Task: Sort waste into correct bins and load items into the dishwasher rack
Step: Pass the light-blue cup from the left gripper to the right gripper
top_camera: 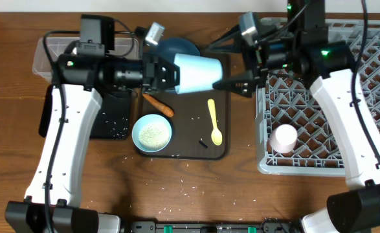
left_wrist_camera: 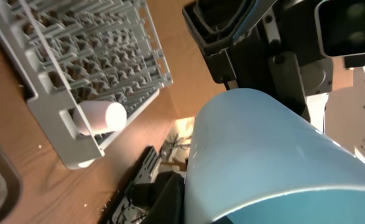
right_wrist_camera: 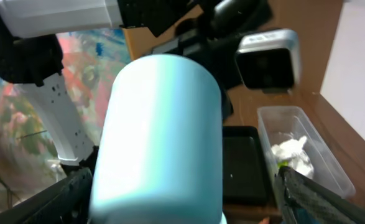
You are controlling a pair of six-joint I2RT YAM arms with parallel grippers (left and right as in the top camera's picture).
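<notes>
My left gripper (top_camera: 166, 72) is shut on the rim of the light blue cup (top_camera: 197, 72) and holds it sideways above the brown serving tray (top_camera: 223, 150). The cup fills the left wrist view (left_wrist_camera: 263, 149) and the right wrist view (right_wrist_camera: 160, 137). My right gripper (top_camera: 236, 84) is open, with its fingers on either side of the cup's base (right_wrist_camera: 188, 208). The pale pink cup (top_camera: 284, 138) lies in the dishwasher rack (top_camera: 371, 65). The dark blue plate (top_camera: 177, 45), carrot piece (top_camera: 158, 104), small bowl (top_camera: 152, 133) holding rice and yellow spoon (top_camera: 214, 122) sit on the tray.
The black tray (top_camera: 112, 120), sprinkled with rice grains, lies left of the serving tray. The clear tub (right_wrist_camera: 309, 158) holds white tissue (right_wrist_camera: 291, 151) and a yellow-green wrapper (right_wrist_camera: 282, 165); overhead the left arm mostly hides it. Loose rice grains (top_camera: 177, 191) lie on the table's front.
</notes>
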